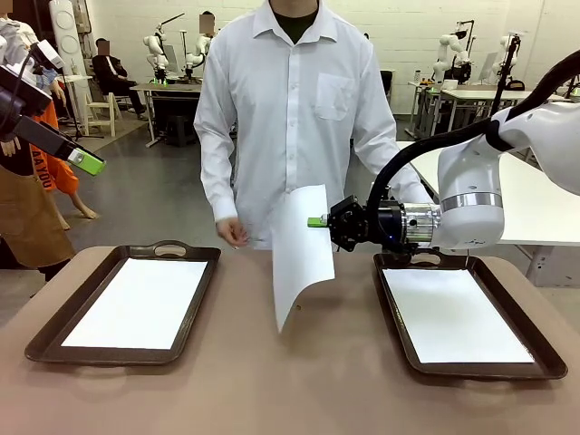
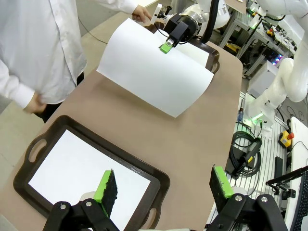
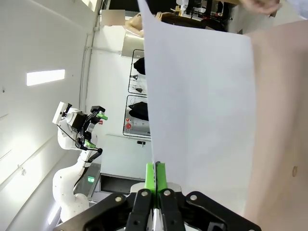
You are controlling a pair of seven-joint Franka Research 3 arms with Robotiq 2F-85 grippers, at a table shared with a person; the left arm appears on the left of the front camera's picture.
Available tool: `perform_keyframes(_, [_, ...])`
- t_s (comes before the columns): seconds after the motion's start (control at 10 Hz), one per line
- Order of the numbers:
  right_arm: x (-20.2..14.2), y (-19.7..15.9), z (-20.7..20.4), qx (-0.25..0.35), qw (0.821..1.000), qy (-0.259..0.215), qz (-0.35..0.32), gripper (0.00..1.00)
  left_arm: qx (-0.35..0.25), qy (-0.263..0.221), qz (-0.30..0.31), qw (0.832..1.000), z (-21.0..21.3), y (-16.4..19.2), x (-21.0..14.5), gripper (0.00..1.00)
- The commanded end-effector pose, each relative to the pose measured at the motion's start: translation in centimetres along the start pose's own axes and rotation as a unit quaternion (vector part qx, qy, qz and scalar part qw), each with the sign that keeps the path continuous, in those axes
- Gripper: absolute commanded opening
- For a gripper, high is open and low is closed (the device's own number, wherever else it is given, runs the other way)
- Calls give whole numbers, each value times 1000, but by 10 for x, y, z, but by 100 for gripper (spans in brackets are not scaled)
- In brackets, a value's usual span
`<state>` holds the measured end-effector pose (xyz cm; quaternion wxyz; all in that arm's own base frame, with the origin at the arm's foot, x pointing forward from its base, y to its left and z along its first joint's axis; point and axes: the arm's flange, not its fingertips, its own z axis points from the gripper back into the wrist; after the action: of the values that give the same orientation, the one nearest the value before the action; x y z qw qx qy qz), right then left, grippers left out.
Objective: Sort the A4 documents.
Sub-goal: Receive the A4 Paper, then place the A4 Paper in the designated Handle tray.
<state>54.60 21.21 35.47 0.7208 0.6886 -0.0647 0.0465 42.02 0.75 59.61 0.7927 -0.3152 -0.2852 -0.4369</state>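
While the right pincer [image 1: 316, 222] pinches one edge of an A4 sheet [image 1: 301, 249], its green pads pressed together on the paper, the sheet hangs above the middle of the brown counter [image 1: 299, 381], curling toward the counter's near edge without clearly touching it. The left pincer [image 2: 163, 187] is spread wide and holds nothing; it hovers over the dark brown tray [image 1: 54, 337] near the counter's left edge, where another A4 sheet [image 1: 136, 302] lies flat. A second tray [image 1: 535, 366] near the right edge holds a flat A4 sheet [image 1: 453, 314] too. At the far edge stands a person in a white shirt, one hand [image 1: 231, 232] just above the counter.
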Motion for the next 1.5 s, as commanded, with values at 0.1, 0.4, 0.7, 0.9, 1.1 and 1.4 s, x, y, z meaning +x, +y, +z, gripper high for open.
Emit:
perform_keyframes(0.1, [1, 0, 0, -5, 1000, -8, 3, 0, 0, 2, -2, 1000, 1, -1, 0, 100])
perform_keyframes(0.4, [1, 0, 0, -5, 1000, -8, 3, 0, 0, 2, -2, 1000, 1, -1, 0, 100])
perform_keyframes(0.7, [1, 0, 0, -5, 1000, -8, 3, 0, 0, 2, -2, 1000, 1, -1, 0, 100])
perform_keyframes(0.9, [1, -1, 1, -3, 1000, -2, 0, 1, 0, 2, -2, 1000, 1, -1, 0, 100])
perform_keyframes(1.1, [-22, 31, 38, -10, 998, 60, -8, 1, 0, 2, -2, 1000, 1, -1, 0, 100])
perform_keyframes(1.4, [-25, 43, 119, -10, 996, 79, -26, 1, 0, 2, -2, 1000, 1, -1, 0, 100])
